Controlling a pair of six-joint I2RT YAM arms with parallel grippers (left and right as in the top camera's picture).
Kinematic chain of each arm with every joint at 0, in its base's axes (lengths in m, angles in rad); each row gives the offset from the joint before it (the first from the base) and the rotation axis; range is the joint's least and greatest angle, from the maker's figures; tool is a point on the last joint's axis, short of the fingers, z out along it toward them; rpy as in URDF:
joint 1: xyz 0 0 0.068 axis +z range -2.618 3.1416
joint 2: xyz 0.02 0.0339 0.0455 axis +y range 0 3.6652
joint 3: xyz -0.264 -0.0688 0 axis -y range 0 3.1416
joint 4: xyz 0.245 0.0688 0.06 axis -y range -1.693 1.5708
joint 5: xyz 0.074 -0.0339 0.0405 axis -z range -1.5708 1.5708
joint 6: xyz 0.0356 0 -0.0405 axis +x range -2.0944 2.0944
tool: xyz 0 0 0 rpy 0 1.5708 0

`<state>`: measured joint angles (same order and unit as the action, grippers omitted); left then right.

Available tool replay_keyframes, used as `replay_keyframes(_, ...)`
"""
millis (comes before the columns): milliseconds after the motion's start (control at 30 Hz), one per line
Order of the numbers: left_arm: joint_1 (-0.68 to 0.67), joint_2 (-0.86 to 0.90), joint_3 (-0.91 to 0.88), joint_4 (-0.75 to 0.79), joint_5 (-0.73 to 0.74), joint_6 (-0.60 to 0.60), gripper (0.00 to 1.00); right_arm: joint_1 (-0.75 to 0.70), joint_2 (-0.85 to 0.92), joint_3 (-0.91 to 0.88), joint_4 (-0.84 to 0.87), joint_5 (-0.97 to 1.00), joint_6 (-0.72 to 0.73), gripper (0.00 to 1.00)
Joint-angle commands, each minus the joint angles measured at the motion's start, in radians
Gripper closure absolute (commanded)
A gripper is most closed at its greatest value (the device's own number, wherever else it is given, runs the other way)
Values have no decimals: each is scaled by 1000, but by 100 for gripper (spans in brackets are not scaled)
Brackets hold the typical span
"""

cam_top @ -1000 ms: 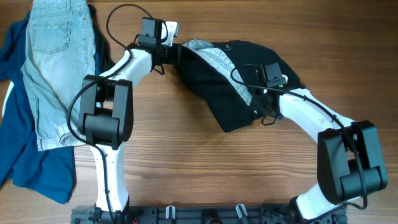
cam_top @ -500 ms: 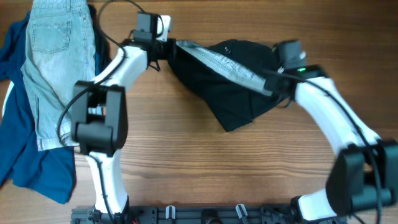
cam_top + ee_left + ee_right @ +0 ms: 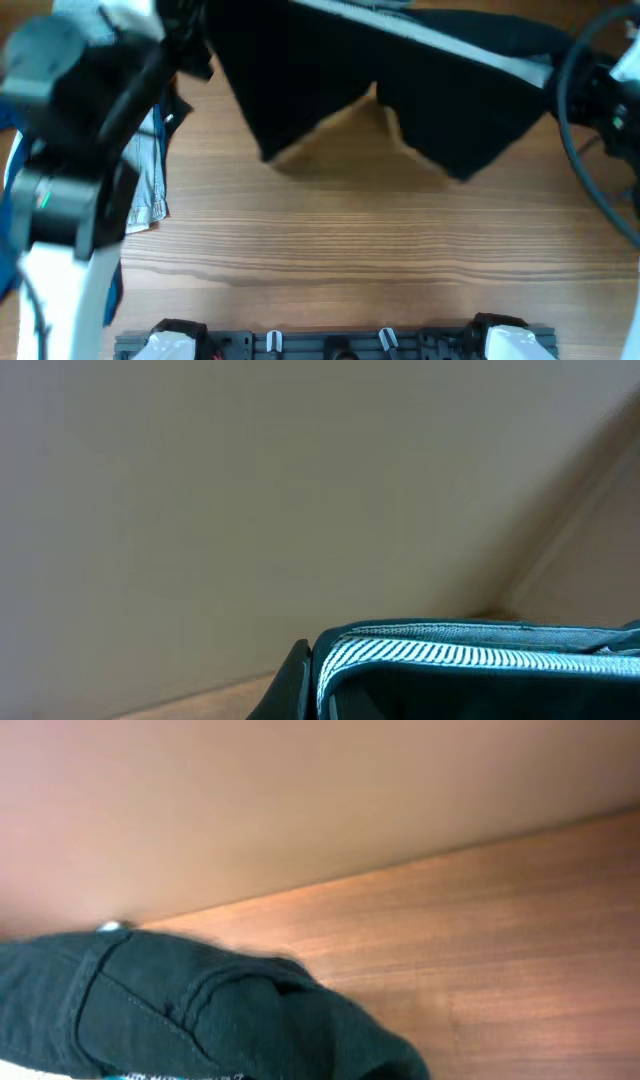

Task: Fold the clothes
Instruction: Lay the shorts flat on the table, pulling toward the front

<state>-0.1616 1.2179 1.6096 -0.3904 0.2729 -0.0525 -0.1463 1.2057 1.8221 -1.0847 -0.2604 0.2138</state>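
Above the wooden table, black shorts hang unfolded, apparently clenched in left claw and right claw; denim shorts wait unfolded.

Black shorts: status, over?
Left gripper, right gripper: both shut on black shorts. Shorts aloft, spread wide, legs hanging. Denim shorts lie leftward, not obstructing.

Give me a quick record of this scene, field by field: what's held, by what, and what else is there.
held item: black shorts, spread wide in the air above the table
held by: left arm and right arm, at opposite ends of the waistband
lining: striped, showing along the waistband
on table: pale denim shorts and blue top, far left, partly behind the left arm
fold status: not yet folded
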Motion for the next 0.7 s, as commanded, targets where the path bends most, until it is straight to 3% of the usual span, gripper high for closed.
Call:
replay_keyframes(0,46,-161,8,-39,-212,33,96,-50,-101,74,-71,110,-40,96)
replay_keyframes(167,46,-270,8,-140,-220,49,96,-50,-200,111,-151,228,-53,96)
replay_keyframes(300,46,-253,8,-282,-300,48,96,-50,-210,110,-174,313,-54,96)
replay_keyframes(433,49,-156,8,-340,-417,47,96,-50,-99,74,-178,313,-57,96)
replay_keyframes(667,66,183,8,-351,-417,45,96,-50,249,21,-146,271,-85,96)
